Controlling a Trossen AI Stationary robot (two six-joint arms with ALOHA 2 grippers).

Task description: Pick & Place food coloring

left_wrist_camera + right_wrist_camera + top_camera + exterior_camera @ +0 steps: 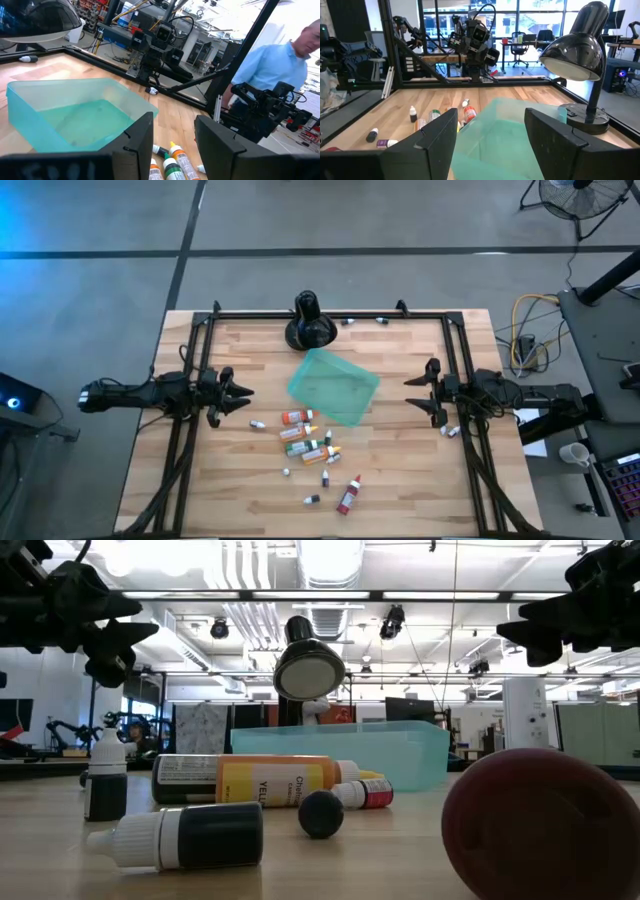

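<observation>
The food coloring bottles point(305, 438) lie scattered, mostly on their sides, on the wooden table, near its middle and toward the near edge; a red one point(348, 496) lies nearest. They also show in the low view point(275, 781) and in both wrist views point(172, 161) point(434, 116). My left gripper point(247, 392) point(174, 142) hovers open above the table's left side, pointing level toward the middle. My right gripper point(408, 390) point(492, 135) hovers open on the right, facing it. Neither touches anything.
A translucent teal tray point(333, 385) rests flat on the table between the grippers, just beyond the bottles. A black desk lamp point(310, 320) stands at the far edge. Small loose bottles point(452, 431) lie at the far edge point(348, 321) and by the right arm. A person point(272, 65) is beyond the table.
</observation>
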